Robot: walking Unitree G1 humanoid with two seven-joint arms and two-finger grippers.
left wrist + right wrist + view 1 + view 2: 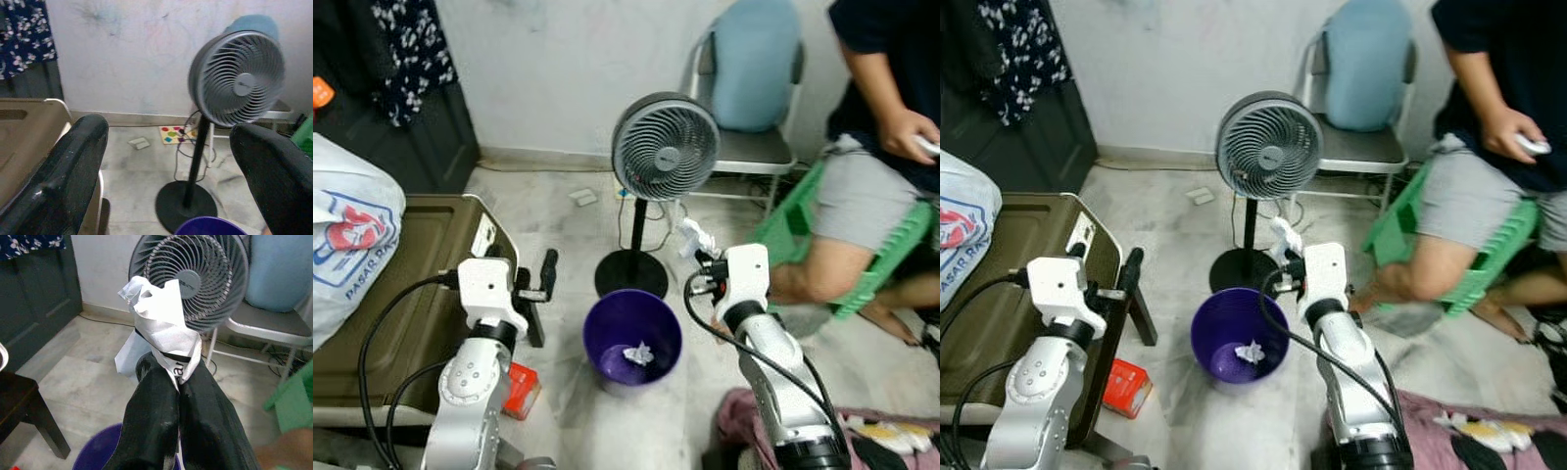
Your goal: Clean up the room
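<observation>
Paper scrap [161,323] is pinched in our right claw [703,253], high above and to the right of the purple bin [607,318] on the floor, so we judge release needs moving forward and left; left claw [543,284] spread.

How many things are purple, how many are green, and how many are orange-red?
Purple: 1, the bin.
Green: 1, the plastic stool under the seated person.
Orange-red: 1, the small box on the floor.
Total: 3.
</observation>
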